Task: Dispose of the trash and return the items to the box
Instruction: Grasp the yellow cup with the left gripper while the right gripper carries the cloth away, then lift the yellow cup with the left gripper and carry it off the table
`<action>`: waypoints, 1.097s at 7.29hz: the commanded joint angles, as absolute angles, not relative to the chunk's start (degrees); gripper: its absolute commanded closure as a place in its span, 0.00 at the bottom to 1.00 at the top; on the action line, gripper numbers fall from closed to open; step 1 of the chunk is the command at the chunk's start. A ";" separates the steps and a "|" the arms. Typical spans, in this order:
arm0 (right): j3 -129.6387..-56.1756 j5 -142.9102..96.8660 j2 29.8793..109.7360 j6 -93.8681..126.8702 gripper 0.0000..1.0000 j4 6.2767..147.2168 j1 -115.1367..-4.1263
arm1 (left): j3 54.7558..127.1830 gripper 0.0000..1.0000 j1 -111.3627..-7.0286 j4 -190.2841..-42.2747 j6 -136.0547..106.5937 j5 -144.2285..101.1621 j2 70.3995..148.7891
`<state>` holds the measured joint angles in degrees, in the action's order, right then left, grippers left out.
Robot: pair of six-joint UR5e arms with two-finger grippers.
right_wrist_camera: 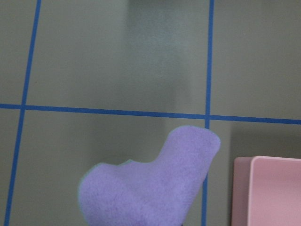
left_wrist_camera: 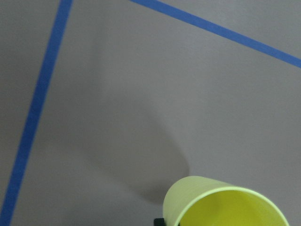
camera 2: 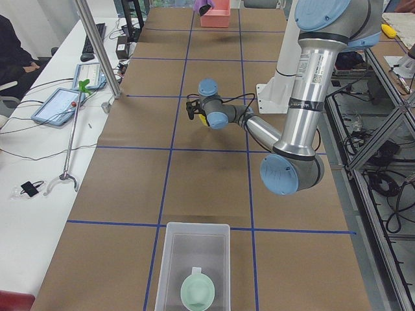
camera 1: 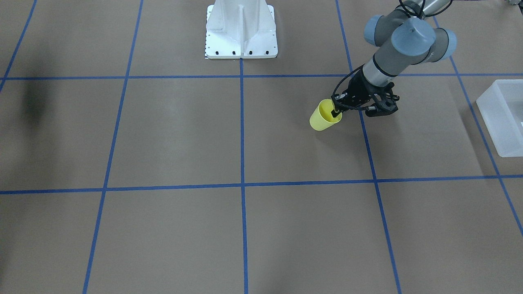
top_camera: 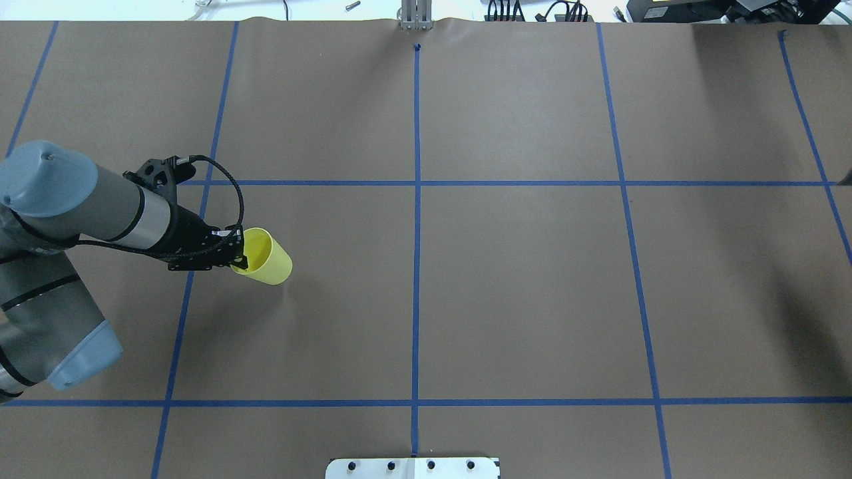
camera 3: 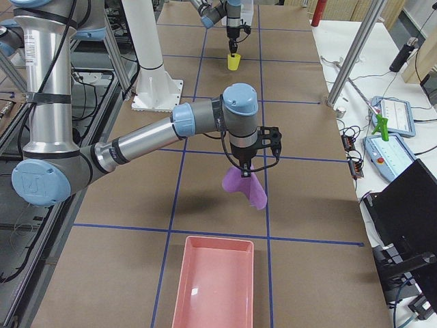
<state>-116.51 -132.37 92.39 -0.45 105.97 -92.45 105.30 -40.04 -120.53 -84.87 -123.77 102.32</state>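
Note:
My left gripper [camera 1: 336,111] is shut on the rim of the yellow cup [camera 1: 323,118], with one finger inside it, and holds it tilted above the table. The gripper [top_camera: 237,258] and cup [top_camera: 267,259] also show in the overhead view, and the cup in the left wrist view [left_wrist_camera: 221,207]. The translucent box [camera 2: 162,265] stands at the table's left end with the mint-green bowl [camera 2: 198,291] inside it; the box also shows in the front-facing view [camera 1: 490,126]. A purple cloth [camera 3: 244,186] hangs under my right gripper [camera 3: 246,164]; its fingers are shut.
A pink tray [camera 3: 215,287] lies on the table's right end, just beyond the hanging cloth [right_wrist_camera: 150,188]; its corner [right_wrist_camera: 273,188] shows in the right wrist view. The white robot pedestal [camera 1: 241,32] stands at the table's edge. Blue tape lines grid the brown table.

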 commanded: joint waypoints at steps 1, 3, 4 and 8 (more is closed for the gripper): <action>-113.67 -124.76 94.03 -19.00 1.00 111.18 -99.30 | 108.27 1.00 -42.00 -114.55 -85.87 -125.42 104.49; -104.47 -123.57 94.04 -26.59 1.00 108.48 -102.55 | 108.02 1.00 -48.04 -114.43 -84.82 -128.05 104.07; -98.85 -123.66 94.13 -27.59 1.00 103.50 -103.70 | 108.02 1.00 -50.95 -114.43 -82.12 -128.23 102.58; -87.10 -124.18 95.79 -26.64 0.00 92.91 -104.24 | 106.96 1.00 -68.08 -101.73 -58.24 -135.87 100.63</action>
<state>-88.21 -123.70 94.67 -27.23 94.15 -104.19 106.97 -63.20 -106.76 -65.22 -134.43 100.77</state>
